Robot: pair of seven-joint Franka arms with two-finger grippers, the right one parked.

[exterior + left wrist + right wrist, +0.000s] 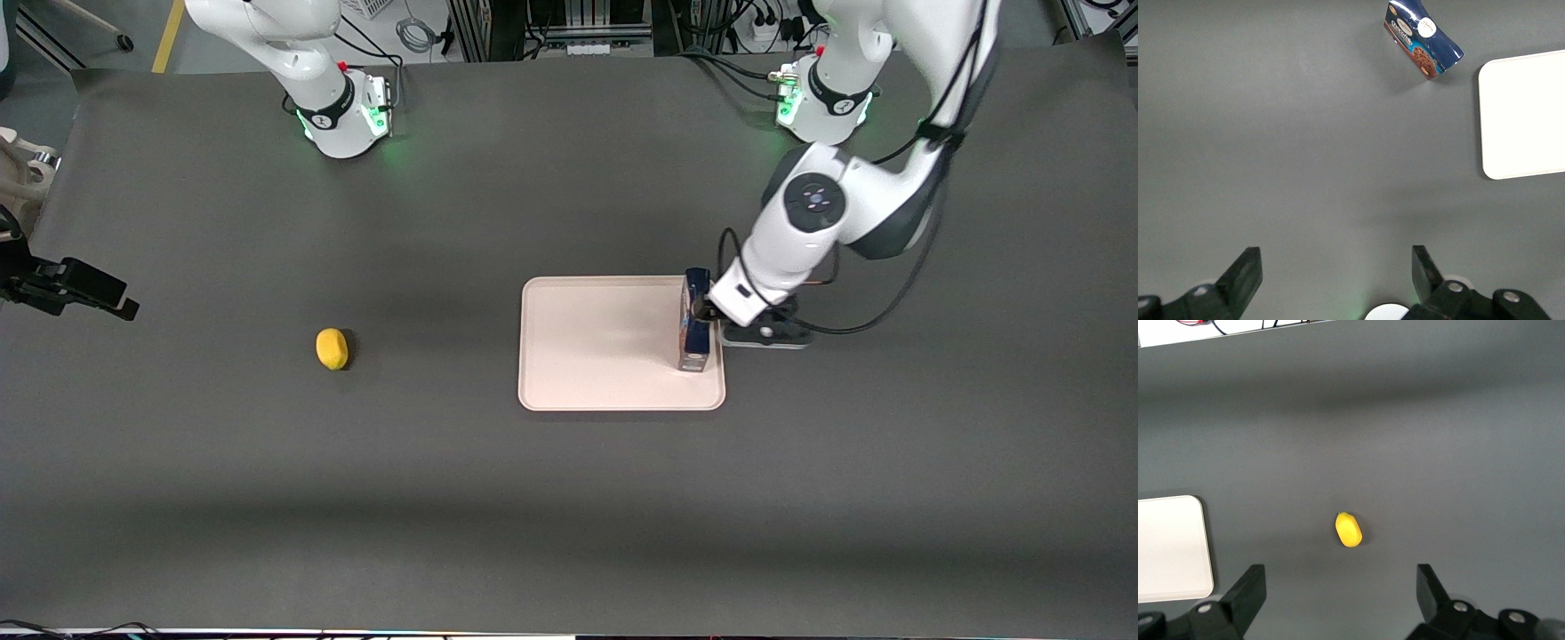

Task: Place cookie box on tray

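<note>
In the front view the dark-blue cookie box [695, 324] stands on edge on the pinkish-cream tray [605, 356], at the rim toward the working arm's end. My gripper [704, 311] is right against the box's upper part, reaching in from the working arm's side. The left wrist view differs. There the cookie box [1423, 39] sits on the dark table beside a corner of the tray [1525, 113]. In it my gripper [1336, 253] is open, with only bare table between its fingers.
A small yellow lemon-like object [332, 348] lies on the table toward the parked arm's end, apart from the tray. The right wrist view shows the same yellow object [1349, 529] and a tray corner [1168, 547]. The arms' bases stand farthest from the front camera.
</note>
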